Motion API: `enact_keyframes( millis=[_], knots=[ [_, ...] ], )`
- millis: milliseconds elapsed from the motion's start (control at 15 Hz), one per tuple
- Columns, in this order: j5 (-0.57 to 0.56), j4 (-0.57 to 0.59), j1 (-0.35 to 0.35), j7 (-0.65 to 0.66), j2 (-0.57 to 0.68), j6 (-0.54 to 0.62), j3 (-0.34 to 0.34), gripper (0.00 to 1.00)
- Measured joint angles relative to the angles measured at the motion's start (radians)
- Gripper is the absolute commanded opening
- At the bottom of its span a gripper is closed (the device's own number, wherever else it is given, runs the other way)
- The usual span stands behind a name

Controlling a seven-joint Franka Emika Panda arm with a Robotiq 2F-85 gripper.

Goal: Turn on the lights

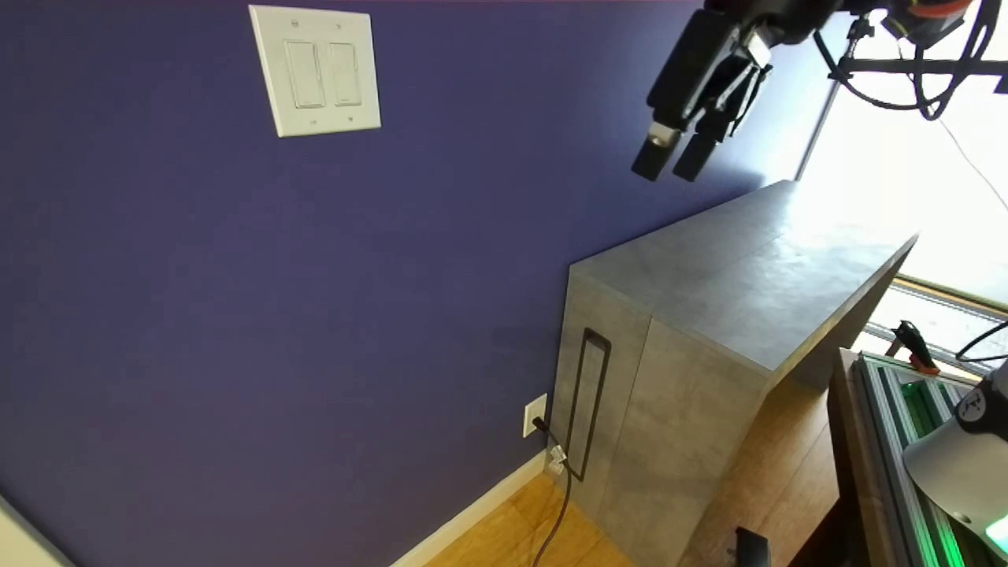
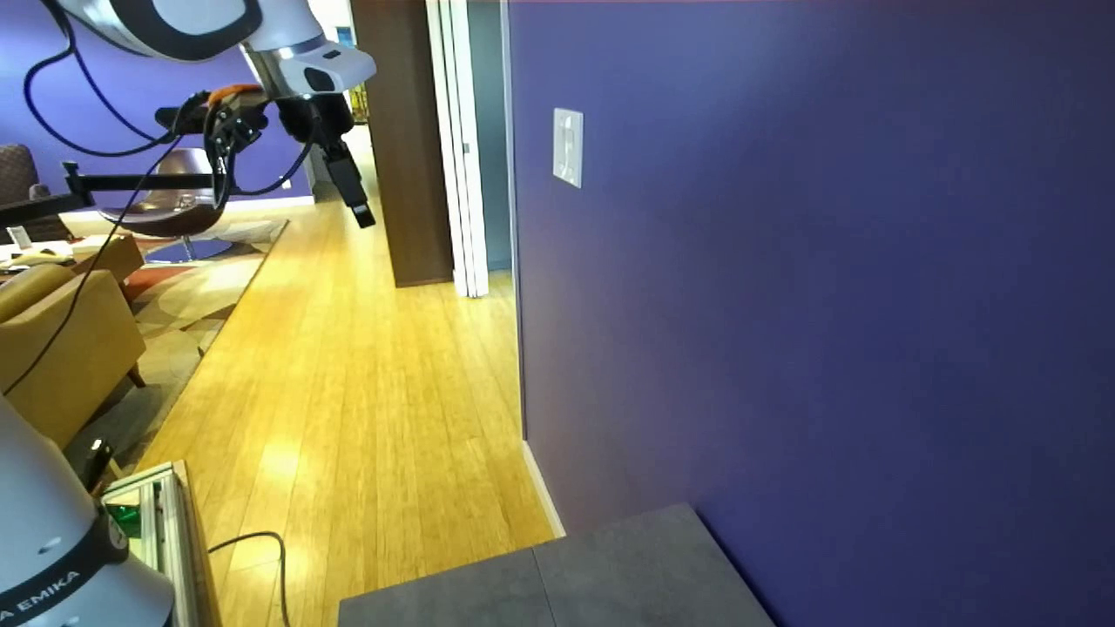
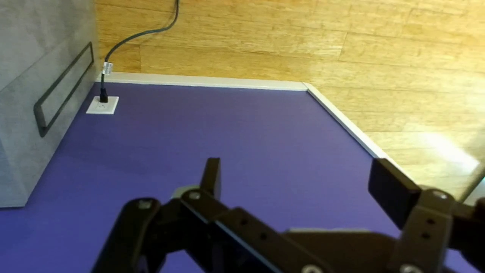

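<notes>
Near eleven o'clock in an exterior view sits the switch (image 1: 326,75), a white plate with two tall paddles (image 1: 305,75), fixed to the purple wall (image 1: 354,315). Close to six, low on that wall, a black plug (image 1: 539,424) sits in the outlet (image 1: 534,409), its cord (image 1: 565,504) trailing down to the floor (image 1: 504,539). Just beside it, the gray bench (image 1: 732,276) stands against the wall, with a dark handle (image 1: 595,413) on its end. Toward two o'clock my claw (image 1: 671,161) slants down toward seven, well apart from the switch. Near four, my white base (image 1: 954,472) stands beside metal rails (image 1: 886,441).

At nine o'clock in an exterior view I have a tan seat (image 2: 83,357); at ten, my claw tilts down toward five; at twelve, the switch shows on the wall; at six lies the bench top.

From my wrist, the bench is at nine o'clock, and the outlet just beside it. My fingers (image 3: 211,177) stand wide apart, one at seven and one near four, gripping nothing, with purple wall behind the gap.
</notes>
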Motion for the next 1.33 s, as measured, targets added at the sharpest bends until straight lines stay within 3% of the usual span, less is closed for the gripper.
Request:
enact_keyframes(
  millis=[133,200,333,667,933,1133,1333],
  knots=[
    [0.0,0.06,-0.008,0.056,0.068,0.044,0.015,1.0],
    [0.0,0.095,-0.013,0.082,0.104,0.06,0.02,0.75],
    [-0.001,0.174,-0.025,0.124,0.173,0.085,0.023,0.66],
    [0.0,0.376,-0.03,0.176,0.329,0.154,0.019,0.3],
    [-0.004,0.472,-0.026,0.206,0.436,0.248,0.019,0.05],
    [-0.012,0.513,-0.026,0.23,0.506,0.343,0.019,0.0],
    [-0.03,0.55,-0.026,0.252,0.564,0.412,0.014,0.04]
  ],
)
